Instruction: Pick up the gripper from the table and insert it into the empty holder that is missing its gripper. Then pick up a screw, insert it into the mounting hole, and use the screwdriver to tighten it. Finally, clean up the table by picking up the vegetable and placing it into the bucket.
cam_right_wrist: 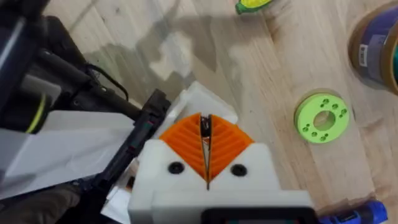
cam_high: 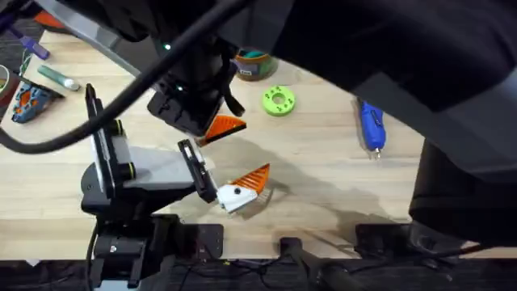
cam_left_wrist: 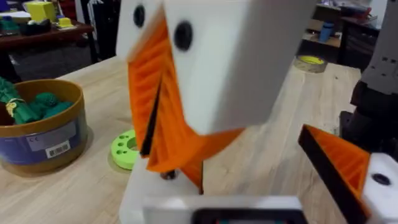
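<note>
Left gripper (cam_left_wrist: 155, 118): jaws wide apart, with one black-edged orange ribbed pad at the right of its view. In the overhead view it is at the lower left, its open jaws pointing right.

Right gripper (cam_right_wrist: 205, 140): jaws clenched, pads meeting along one line, with a small dark sliver at the tip. It points down over white plastic beside a black arm lying on the counter.

The holder already carries one mounted pad (cam_high: 257, 178), black-edged. The mounting hole (cam_left_wrist: 379, 180) shows as a dark dot in the white plastic.

The gripper, meaning the loose pad: no loose orange wedge is visible on the counter. The orange at the right jaws' tip may be that arm's own pads or the part; cannot tell.

Handling guesses:
- The pad is likely light, stiff plastic with grippy ribs. Take it across the flat sides near the black end, so the wedge tip stays free for insertion. It could twist if pinched on the taper.
- The screwdriver (cam_high: 370, 125) lies well apart, on the right side of the counter. It is rigid, smooth and round, so probably prone to rolling. Grasp mid-barrel, not the thin bit.
- The vegetable (cam_right_wrist: 254, 5) sits at the edge of the right wrist view and looks small, light and rounded. Take it across the narrow middle.
- The bucket already holds green leafy toys (cam_left_wrist: 28, 106). Its mouth is open and it stands upright near the green disc (cam_high: 279, 101).
</note>
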